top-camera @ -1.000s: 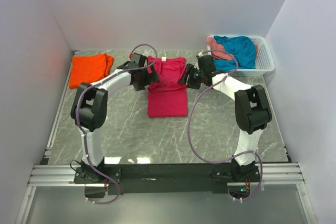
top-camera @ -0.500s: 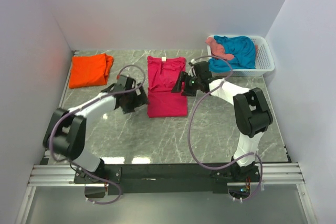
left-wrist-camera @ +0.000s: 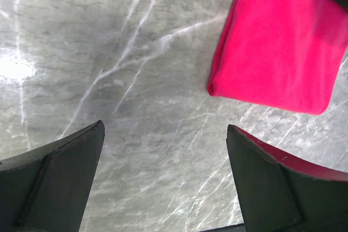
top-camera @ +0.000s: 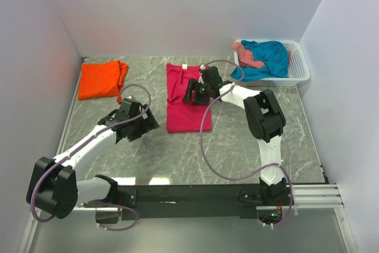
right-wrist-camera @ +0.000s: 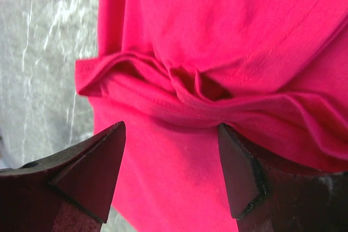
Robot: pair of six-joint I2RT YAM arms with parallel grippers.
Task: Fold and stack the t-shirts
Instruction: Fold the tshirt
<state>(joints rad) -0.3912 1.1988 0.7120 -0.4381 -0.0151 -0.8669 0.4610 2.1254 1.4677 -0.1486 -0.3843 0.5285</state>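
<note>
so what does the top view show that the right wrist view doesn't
Only the top view: the orange t-shirt at far left, the white basket holding a teal t-shirt and a salmon t-shirt, and the left hand open over the table. Only the right wrist view: a bunched ridge and stitched hem in the magenta t-shirt, just beyond its fingers. Both: that t-shirt, the right hand above it with jaws apart, and the table.

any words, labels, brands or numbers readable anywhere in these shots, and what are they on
No text can be read in any of the three views.
white neck tag on the magenta t-shirt: too small to read.
orange t-shirt: plain, no print visible.
white basket: no label visible.
</note>
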